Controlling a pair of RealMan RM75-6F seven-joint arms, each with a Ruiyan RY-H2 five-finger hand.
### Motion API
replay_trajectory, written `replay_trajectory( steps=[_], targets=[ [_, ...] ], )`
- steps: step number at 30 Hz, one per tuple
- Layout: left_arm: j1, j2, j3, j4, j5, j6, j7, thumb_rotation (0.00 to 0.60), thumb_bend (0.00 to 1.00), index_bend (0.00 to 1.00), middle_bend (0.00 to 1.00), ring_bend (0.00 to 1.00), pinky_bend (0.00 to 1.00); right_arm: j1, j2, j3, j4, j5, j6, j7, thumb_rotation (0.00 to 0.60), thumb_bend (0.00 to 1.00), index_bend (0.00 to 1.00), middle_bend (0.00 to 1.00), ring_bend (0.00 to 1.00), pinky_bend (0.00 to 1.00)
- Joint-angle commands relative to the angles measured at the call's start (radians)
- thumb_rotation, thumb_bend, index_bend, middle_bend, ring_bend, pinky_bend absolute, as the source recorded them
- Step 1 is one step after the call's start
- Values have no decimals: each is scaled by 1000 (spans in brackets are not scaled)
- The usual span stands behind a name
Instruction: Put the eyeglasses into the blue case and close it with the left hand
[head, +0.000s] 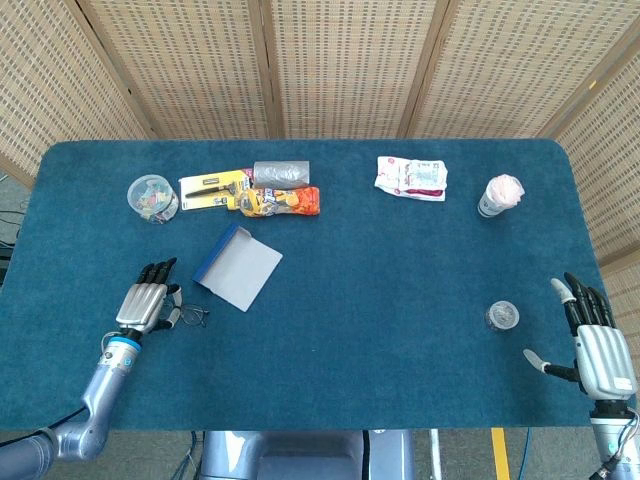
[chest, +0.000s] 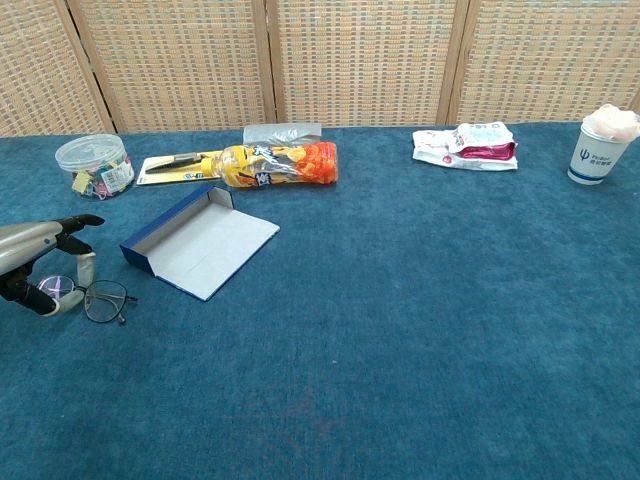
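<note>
— Since the case (head: 238, 265) lay flat open on the table (head: 380, 300) with nothing in it, which step was in hand?

— The first one, the pick-up. The glasses (chest: 93, 299) sat on the cloth near the table's left edge, just short of the case, and the left hand (head: 145, 302) was lowered over their near lens.

— Did it have them?

— That could not be told. In the chest view the thumb curled under by the lens, the index finger bent down toward it and the other fingers (chest: 72, 223) stretched out above it, but whether anything was pinched did not show. The glasses looked to be resting on the table.

— And the right hand (head: 595, 345)?

— Idle at the far right edge, fingers apart, holding nothing, near a small round lid (head: 502, 316).

— What did the next move call for?

— Probably a firm pinch on the frame, a lift, a short carry toward the case's blue tray, then folding the grey flap over.
</note>
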Motion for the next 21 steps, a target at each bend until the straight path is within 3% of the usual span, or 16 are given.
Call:
replay_trajectory(
  steps=[1, 14, 21],
  targets=[
    [2, 7, 2, -7, 0, 2, -1, 600, 477, 600, 0, 0, 0, 0, 0, 0, 0, 0, 0, 0, 600, 0, 0, 0, 0, 0],
    [15, 129, 9, -168, 116, 112, -22, 600, 478, 603, 0, 0, 0, 0, 0, -1, 0, 0, 0, 0, 600, 0, 0, 0, 0, 0],
    [-37, 175, -54, -252, 109, 116, 43, 600, 475, 603, 0, 0, 0, 1, 1, -1, -1, 1, -3, 1, 600, 0, 0, 0, 0, 0]
  ],
)
